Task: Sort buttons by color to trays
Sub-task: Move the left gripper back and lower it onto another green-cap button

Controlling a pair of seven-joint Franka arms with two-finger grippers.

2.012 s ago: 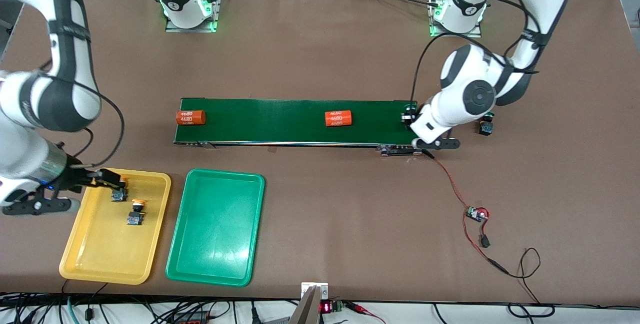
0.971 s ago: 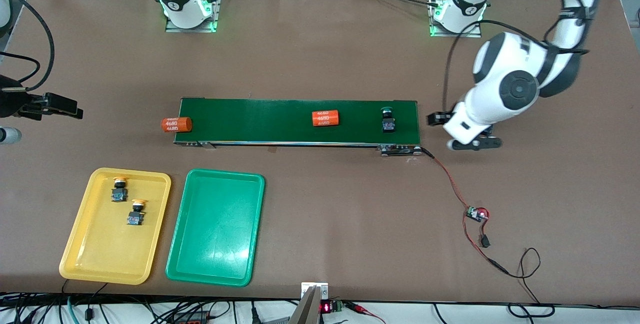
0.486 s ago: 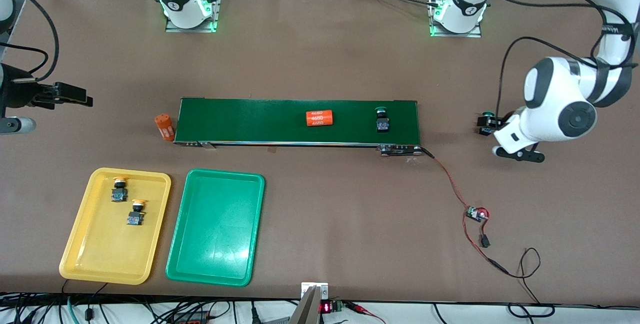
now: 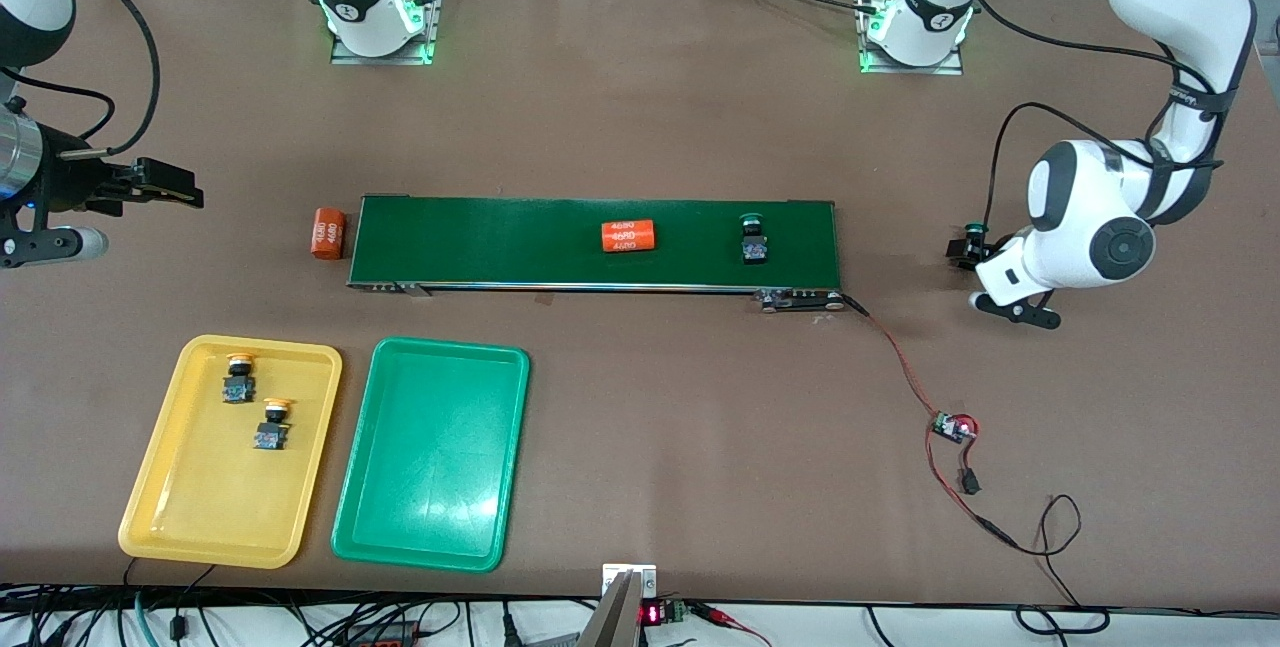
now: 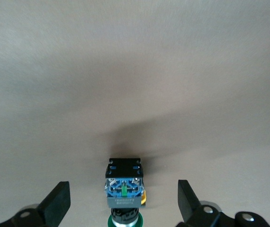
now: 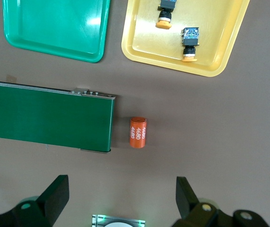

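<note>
The left gripper [image 5: 123,208] hangs wide open astride a green button [image 5: 124,189] without touching it, while the right gripper [image 6: 121,201] hovers open and empty above the table [image 4: 640,107].

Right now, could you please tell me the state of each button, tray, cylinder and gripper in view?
Yellow tray: holds both yellow buttons.
Green tray: no buttons in it.
Green button on the conveyor belt: unsorted, untouched.
Green button on the table: between the left gripper's open fingers, not gripped.
Cylinder on the belt: lying down.
Cylinder off the belt's end: lying on the table.
Right gripper: open, holding nothing.
</note>
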